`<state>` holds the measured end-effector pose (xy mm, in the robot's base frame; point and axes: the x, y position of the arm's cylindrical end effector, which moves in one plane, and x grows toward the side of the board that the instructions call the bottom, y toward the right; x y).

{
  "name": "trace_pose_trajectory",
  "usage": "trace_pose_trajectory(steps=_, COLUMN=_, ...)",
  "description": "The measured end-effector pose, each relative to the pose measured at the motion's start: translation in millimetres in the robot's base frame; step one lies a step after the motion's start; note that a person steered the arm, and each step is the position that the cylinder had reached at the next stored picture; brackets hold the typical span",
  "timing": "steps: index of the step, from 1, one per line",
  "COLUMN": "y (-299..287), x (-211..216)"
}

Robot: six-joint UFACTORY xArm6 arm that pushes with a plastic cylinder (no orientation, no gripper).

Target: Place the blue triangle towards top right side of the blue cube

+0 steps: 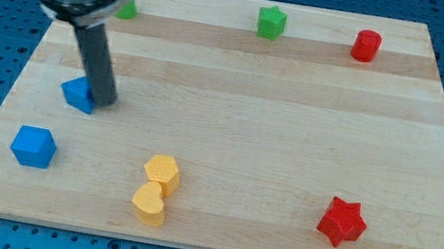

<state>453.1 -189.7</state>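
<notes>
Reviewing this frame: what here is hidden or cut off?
- Green block, view's top left: mostly behind the arm; shape unclear.
- Blue triangle: its right part is covered by the rod.
- My tip: whether it touches the triangle cannot be told.
- Arm: cut off by the top edge.

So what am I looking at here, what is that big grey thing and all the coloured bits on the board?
It's a robot arm seen by one camera. It holds nothing; it ends in a dark rod, and my tip touches the blue triangle on its right to push it. On the wooden board also lie a blue cube, two yellow blocks, a red star, a red block, a green star and a green block half hidden by the arm.
</notes>
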Motion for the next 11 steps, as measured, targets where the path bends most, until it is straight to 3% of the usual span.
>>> trace_pose_trajectory(steps=3, y=-10.8, x=-2.9)
trace_pose_trajectory(steps=4, y=-10.0, x=-41.6)
trace_pose_trajectory(steps=5, y=-35.1, x=-46.4)
trace_pose_trajectory(steps=8, y=-43.7, x=30.4)
trace_pose_trajectory(steps=11, y=-15.1, x=36.2)
